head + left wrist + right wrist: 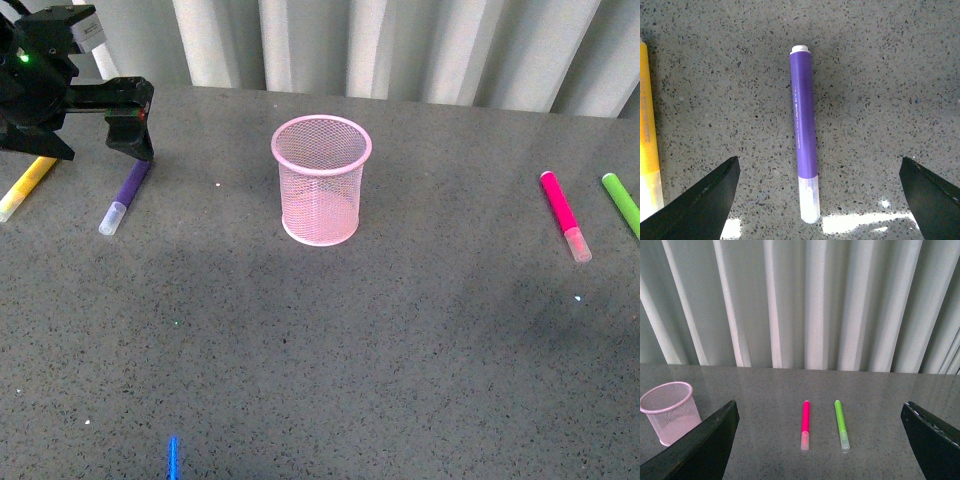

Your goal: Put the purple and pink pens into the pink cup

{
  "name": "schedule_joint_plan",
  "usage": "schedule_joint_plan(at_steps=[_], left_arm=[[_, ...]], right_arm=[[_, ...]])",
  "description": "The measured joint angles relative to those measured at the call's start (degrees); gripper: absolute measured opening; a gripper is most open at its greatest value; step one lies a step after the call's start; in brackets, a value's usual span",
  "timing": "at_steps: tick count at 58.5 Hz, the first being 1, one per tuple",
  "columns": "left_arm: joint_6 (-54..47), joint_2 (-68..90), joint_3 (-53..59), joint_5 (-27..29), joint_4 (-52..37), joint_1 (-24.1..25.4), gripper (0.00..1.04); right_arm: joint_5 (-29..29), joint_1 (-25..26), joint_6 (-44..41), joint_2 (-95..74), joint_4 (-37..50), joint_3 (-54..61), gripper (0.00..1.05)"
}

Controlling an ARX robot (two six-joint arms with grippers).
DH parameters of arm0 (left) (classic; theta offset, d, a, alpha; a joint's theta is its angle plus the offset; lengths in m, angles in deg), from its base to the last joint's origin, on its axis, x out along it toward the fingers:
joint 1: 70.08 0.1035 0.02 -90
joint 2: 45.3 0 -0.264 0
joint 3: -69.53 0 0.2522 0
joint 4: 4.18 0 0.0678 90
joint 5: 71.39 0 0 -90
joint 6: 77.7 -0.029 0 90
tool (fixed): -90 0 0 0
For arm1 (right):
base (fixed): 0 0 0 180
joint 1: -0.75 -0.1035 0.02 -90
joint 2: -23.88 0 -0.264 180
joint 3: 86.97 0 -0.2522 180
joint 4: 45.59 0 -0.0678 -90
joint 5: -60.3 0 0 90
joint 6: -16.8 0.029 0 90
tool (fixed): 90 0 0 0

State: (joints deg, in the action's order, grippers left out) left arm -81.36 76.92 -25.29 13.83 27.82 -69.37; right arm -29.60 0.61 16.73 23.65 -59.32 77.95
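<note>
Pink cup (320, 190), purple pen (804, 115), pink pen (558, 203): one each; left claw (818, 164) and right claw (820, 403) gape empty.

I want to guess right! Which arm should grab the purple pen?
Left. The open left gripper hangs right over the dark purple marker with the clear cap, one finger each side. The right gripper faces the hot pink marker instead.

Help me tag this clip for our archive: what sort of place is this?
Probably a staged robot test bench: a grey speckled tabletop, a pale pleated curtain as backdrop, and a pink cup with a purple pen and pink pen laid out far apart.
</note>
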Motion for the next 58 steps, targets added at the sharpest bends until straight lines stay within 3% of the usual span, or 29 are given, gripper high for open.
schedule_joint_plan(at_steps=[58], left_arm=[[0.04,13.88,-16.24,2.25,4.76,-0.35,0.98]], right_arm=[[0.0,0.0,0.0,0.0,0.0,0.0,0.98]])
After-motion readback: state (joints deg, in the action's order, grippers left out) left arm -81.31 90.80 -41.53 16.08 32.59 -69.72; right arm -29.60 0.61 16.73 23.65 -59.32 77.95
